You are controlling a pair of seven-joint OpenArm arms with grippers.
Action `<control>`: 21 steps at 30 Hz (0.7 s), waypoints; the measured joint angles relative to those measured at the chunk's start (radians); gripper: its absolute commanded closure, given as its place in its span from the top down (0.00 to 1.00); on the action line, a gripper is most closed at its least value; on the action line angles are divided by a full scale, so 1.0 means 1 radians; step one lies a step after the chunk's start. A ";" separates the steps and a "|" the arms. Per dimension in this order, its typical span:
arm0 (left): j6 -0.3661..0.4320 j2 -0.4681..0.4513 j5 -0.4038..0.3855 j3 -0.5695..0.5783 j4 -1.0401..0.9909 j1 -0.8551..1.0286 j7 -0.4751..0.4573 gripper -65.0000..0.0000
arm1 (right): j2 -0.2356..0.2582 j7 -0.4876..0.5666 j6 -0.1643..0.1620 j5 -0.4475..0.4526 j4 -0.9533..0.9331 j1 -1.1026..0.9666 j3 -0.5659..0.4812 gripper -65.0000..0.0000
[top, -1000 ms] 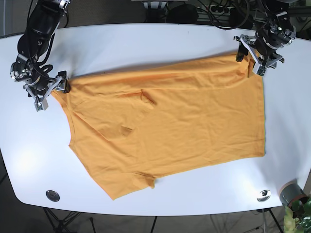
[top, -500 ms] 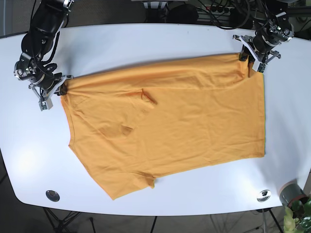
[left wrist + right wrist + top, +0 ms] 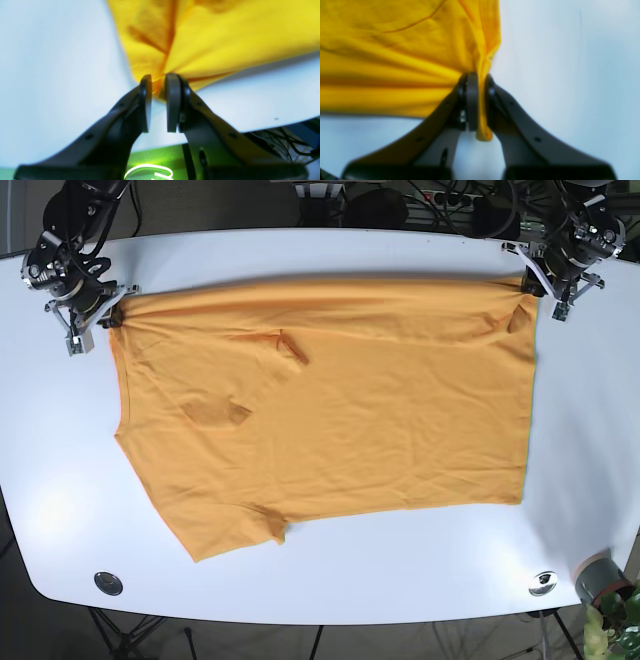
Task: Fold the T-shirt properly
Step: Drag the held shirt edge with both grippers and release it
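The orange T-shirt lies spread on the white table, its far edge pulled taut between both grippers. My left gripper is at the shirt's far right corner in the base view. In the left wrist view the left gripper is shut on a bunched fold of the T-shirt. My right gripper is at the far left corner. In the right wrist view the right gripper is shut on the T-shirt near its collar, and a bit of cloth hangs below the pads. One sleeve points toward the near left.
Cables and equipment crowd the space behind the table's far edge. Two round metal inserts sit near the front corners. A potted plant stands off the near right corner. Bare white table surrounds the shirt.
Both grippers have moved toward the table's far edge and apart, dragging the shirt with them. Its far edge is now straight and taut, and the whole shirt lies farther back.
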 measured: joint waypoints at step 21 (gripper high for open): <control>0.005 -0.075 0.019 -0.034 0.014 -0.078 0.081 0.46 | -0.118 -0.038 -0.013 -0.034 0.301 -0.182 0.062 0.87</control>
